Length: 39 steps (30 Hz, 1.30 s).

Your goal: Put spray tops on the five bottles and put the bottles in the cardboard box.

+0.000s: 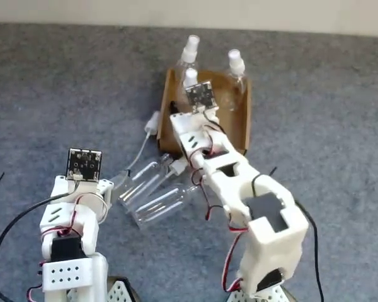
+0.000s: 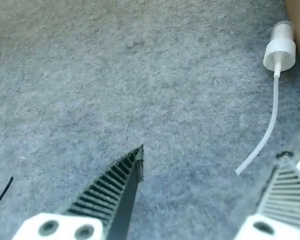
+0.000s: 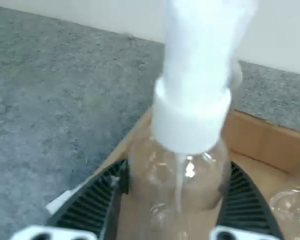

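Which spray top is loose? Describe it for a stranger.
Find the cardboard box. On the carpet beside its wall nearer the left arm lies the spray top. Unlike the others, it sits on no bottle, its thin tube bare.

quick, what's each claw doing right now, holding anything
left claw: open, holding nothing, near a loose spray top.
right claw: closed on a capped bottle above the cardboard box.
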Tool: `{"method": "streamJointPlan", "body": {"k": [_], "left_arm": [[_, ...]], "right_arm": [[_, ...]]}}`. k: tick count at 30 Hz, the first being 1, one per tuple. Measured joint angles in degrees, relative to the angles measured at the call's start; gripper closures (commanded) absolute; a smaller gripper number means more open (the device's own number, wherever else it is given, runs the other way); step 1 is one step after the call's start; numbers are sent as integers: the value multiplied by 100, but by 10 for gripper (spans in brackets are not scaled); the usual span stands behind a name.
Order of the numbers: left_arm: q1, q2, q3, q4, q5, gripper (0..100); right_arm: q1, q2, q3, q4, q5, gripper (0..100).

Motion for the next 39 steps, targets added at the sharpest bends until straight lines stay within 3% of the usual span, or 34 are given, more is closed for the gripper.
{"method": "streamJointPlan", "body": {"k": [10, 23, 25, 31, 34, 39], "left_arm": [[0, 0, 0, 0, -9, 643], [0, 0, 0, 0, -9, 643], [0, 0, 0, 0, -9, 643], [-316, 0, -281, 246, -9, 643], [-431, 0, -677, 800, -114, 643], [-818, 0, -1275, 1582, -624, 643]], "right_arm": [[26, -352, 35, 229, -105, 782], [26, -3209, 44, 3824, -158, 782], [-18, -3578, 44, 4818, -484, 782], [-985, -3877, 44, 7560, -2602, 779], [-1670, -3736, 44, 7763, -3358, 779], [-2101, -3015, 44, 7481, -3622, 779]]}}
